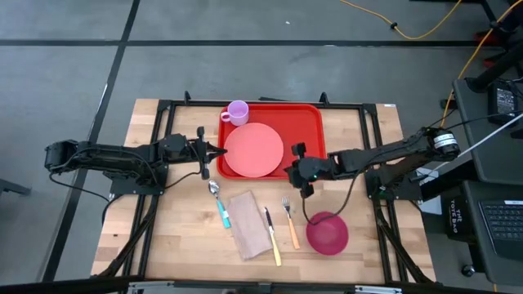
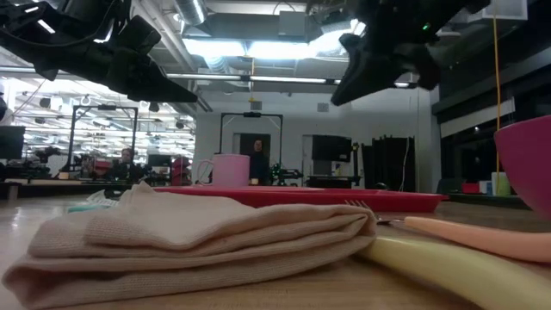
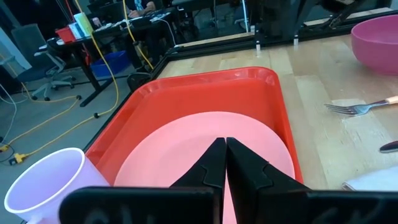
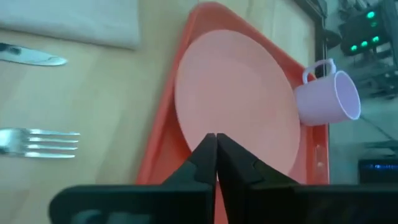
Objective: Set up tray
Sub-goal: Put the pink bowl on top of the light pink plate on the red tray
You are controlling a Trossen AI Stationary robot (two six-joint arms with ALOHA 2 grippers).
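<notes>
Where overhead shows it, mug [image 4: 326, 99] handle.

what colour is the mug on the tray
Pale lilac mug, standing at a corner of the red tray; clearest in the high view.

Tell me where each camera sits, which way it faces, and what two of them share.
High view: overhead, looking straight down; both arms, tray, plate.
Low view: tabletop height, facing the room across the napkin; both arms overhead.
Left wrist view: on the left arm, facing over the plate; its shut left tool shows.
Right wrist view: on the right arm, facing plate and cup; its shut right tool shows.
Shared: both wrist views show tray, plate, cup.
</notes>
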